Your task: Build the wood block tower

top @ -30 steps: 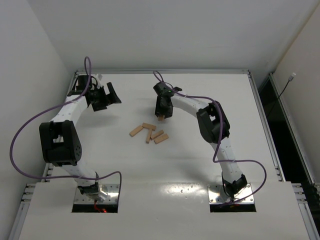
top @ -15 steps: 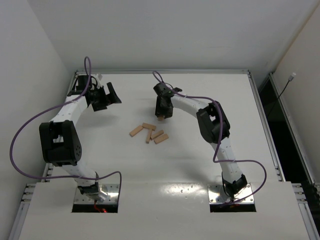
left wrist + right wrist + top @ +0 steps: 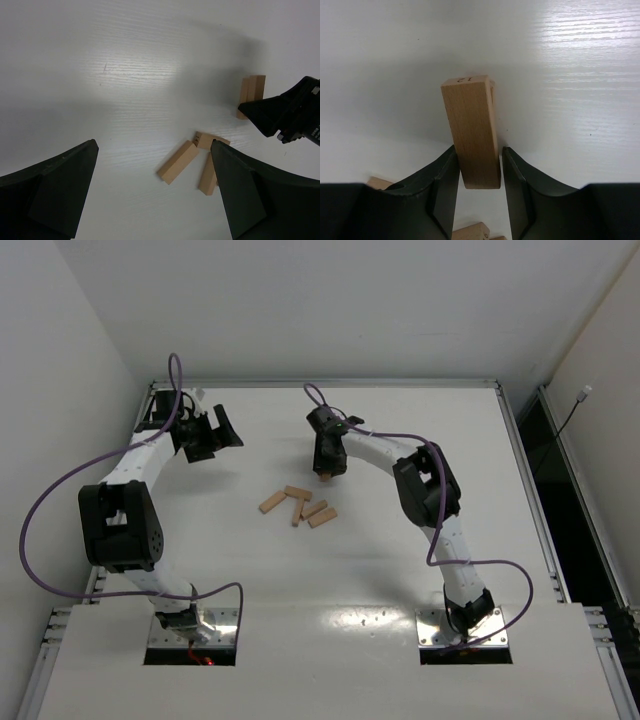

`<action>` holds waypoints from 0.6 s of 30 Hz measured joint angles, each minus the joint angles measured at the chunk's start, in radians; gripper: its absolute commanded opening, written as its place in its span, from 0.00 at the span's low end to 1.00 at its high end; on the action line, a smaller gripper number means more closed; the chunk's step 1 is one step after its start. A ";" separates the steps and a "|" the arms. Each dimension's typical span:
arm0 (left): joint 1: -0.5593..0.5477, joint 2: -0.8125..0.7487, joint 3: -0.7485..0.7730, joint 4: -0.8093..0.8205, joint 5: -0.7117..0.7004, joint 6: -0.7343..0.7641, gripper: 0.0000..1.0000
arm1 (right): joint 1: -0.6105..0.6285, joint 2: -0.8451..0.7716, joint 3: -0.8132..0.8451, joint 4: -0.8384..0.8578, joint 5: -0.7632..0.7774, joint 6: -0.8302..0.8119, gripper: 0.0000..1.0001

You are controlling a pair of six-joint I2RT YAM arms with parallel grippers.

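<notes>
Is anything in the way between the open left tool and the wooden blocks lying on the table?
No, nothing visible. Only white tabletop lies between the left tool and the loose light-tan wooden blocks; the right tool grips another upright wooden block beyond them.

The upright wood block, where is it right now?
The upright wood block is pinched between the fingers of the right gripper, near the middle of the table in the top view, just beyond the loose blocks lying flat.

Seven wood blocks (image 3: 298, 493) by my count, five lying loose and two standing upright; two robot arms (image 3: 425, 490).
</notes>
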State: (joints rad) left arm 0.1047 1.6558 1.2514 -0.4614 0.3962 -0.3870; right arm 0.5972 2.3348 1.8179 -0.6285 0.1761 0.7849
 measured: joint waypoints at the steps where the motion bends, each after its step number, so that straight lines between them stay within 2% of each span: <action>1: 0.000 0.000 0.000 0.000 0.000 0.000 0.95 | 0.000 -0.002 -0.002 0.000 0.004 -0.002 0.36; 4: 0.000 0.000 0.000 0.000 0.001 -0.003 0.95 | 0.000 -0.005 -0.008 0.000 0.011 -0.008 0.40; 7: 0.000 0.000 0.000 0.000 0.002 -0.006 0.95 | 0.000 -0.006 -0.008 0.003 0.007 -0.026 0.52; 13: 0.000 0.000 0.000 0.005 0.008 -0.006 0.95 | 0.002 -0.008 -0.010 0.016 -0.001 -0.073 0.52; 18: 0.000 0.000 0.000 0.007 0.008 -0.006 0.95 | 0.002 -0.008 -0.010 0.016 0.000 -0.094 0.48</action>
State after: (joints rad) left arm 0.1047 1.6558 1.2514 -0.4545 0.4042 -0.3935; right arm 0.5991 2.3272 1.8076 -0.6125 0.1757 0.6907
